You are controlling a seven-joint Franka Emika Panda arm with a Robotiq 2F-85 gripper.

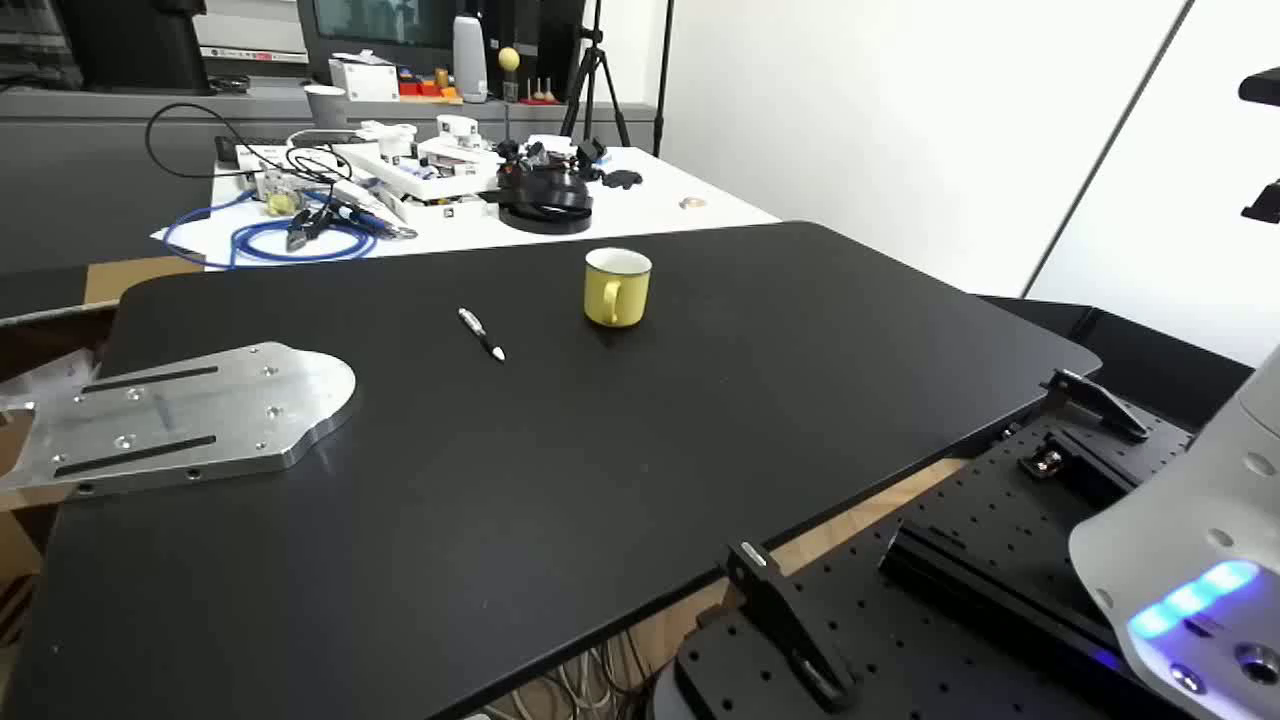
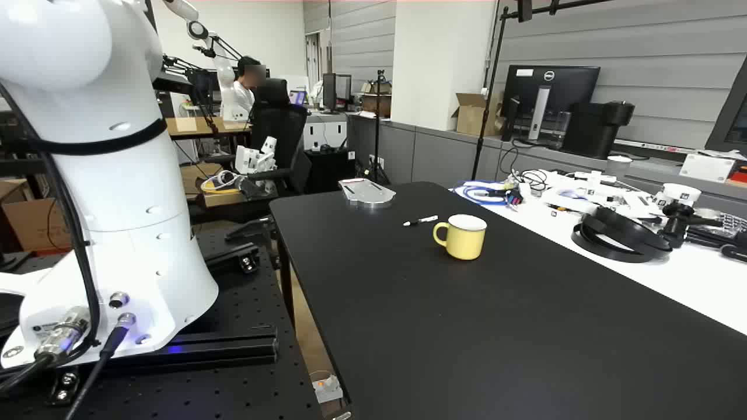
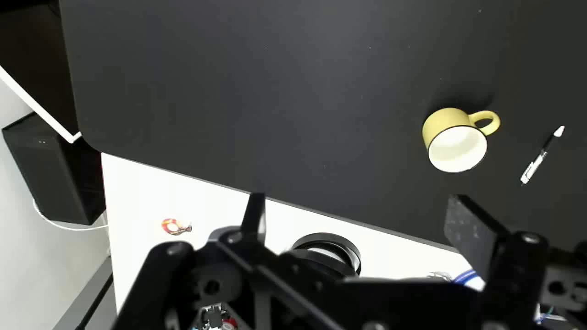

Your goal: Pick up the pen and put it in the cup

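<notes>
On the black worktop (image 1: 640,470), near the yellow cup (image 1: 617,292): a slim pen (image 1: 482,335), probably light, stiff, slick; best pinched crosswise at mid-barrel. In wrist view: spread, empty end effector (image 3: 360,213).

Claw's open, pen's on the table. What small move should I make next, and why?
Probably slide the open claw toward the right of the wrist view before lowering: there the pen lies on the black table, right of the cup and outside the gap between the jaws, so descending here would likely miss it.
</notes>
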